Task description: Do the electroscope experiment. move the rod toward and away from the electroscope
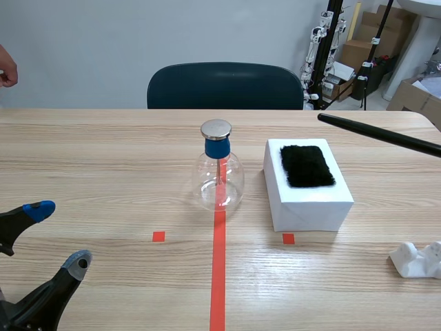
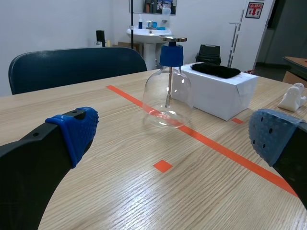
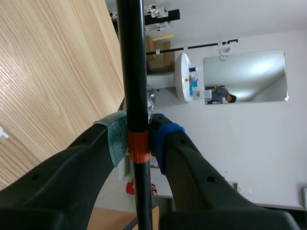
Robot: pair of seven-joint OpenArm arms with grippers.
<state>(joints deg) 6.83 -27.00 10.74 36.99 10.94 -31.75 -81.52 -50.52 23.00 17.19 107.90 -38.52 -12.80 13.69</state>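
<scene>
The electroscope (image 1: 219, 169) is a clear glass flask with a blue neck and a round metal cap, standing on the red tape line at mid table; it also shows ahead of my left gripper (image 2: 168, 91). A long black rod (image 1: 379, 134) comes in from the right, held above the table, its tip up and to the right of the flask and well apart from it. My right gripper (image 3: 136, 139) is shut on the rod (image 3: 132, 62) at an orange band. My left gripper (image 1: 52, 234) rests open at the near left, nothing between its fingers.
A white box (image 1: 310, 196) with a black fur cloth (image 1: 306, 165) on top stands right of the flask. A white ghost-shaped figurine (image 1: 417, 260) lies at the near right. A dark chair (image 1: 224, 86) is behind the table. A person's hand (image 1: 7, 69) shows at the far left.
</scene>
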